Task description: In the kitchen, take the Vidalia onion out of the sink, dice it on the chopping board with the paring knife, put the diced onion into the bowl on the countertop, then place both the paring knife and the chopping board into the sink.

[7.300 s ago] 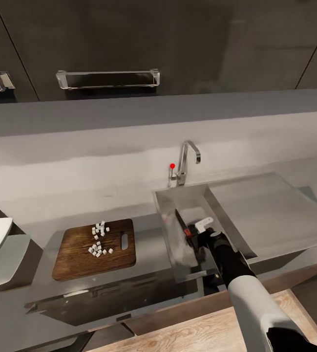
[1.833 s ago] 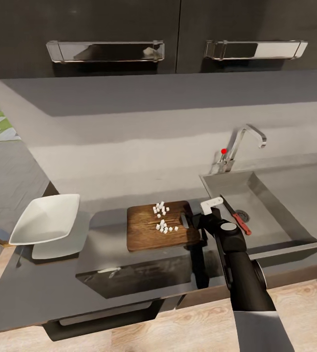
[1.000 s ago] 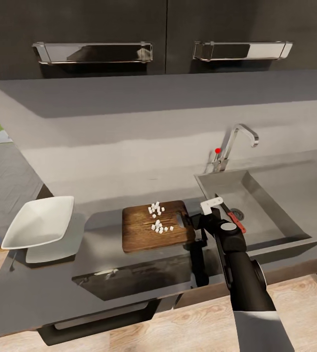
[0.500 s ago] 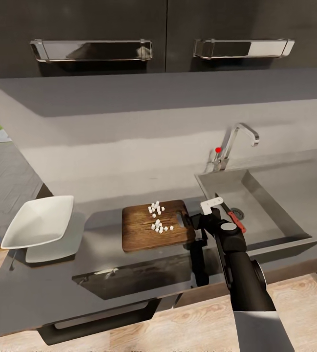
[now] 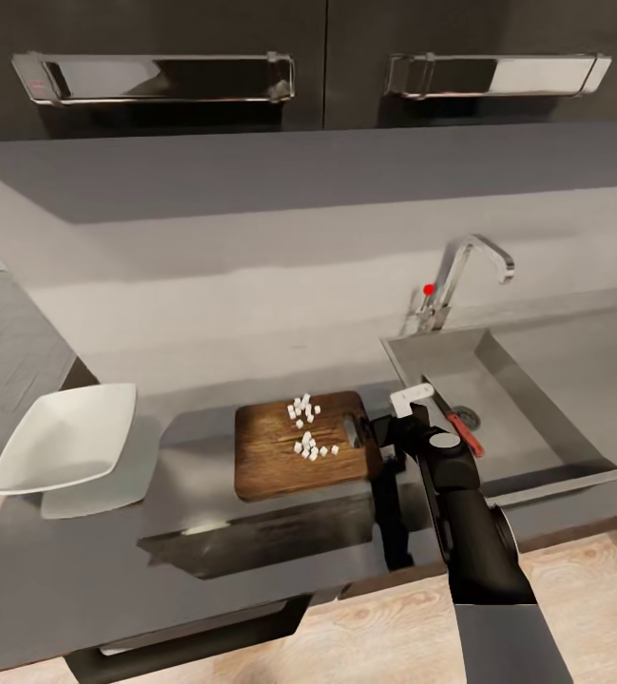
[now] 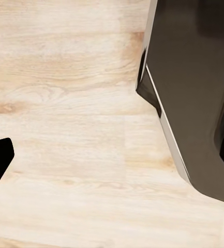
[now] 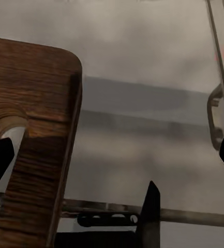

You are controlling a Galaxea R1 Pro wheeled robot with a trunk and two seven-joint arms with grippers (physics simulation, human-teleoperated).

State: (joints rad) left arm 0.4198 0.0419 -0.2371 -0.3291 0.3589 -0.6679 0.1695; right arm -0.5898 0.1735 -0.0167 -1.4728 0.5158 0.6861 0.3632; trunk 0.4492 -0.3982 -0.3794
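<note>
On the countertop (image 5: 251,532), head view, diced onion (image 5: 306,432) sits on the chopping board (image 5: 279,456), bowl (image 5: 61,451) empty, paring knife (image 5: 460,427) already in the sink (image 5: 536,408); right wrist view: right gripper (image 7: 112,160) spread wide beside the board's handle end; left wrist view: wood floor (image 6: 65,129), left gripper's state unclear.

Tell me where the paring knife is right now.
In the head view the paring knife lies in the sink basin near the drain, right of the chopping board, just beyond the right gripper.
</note>
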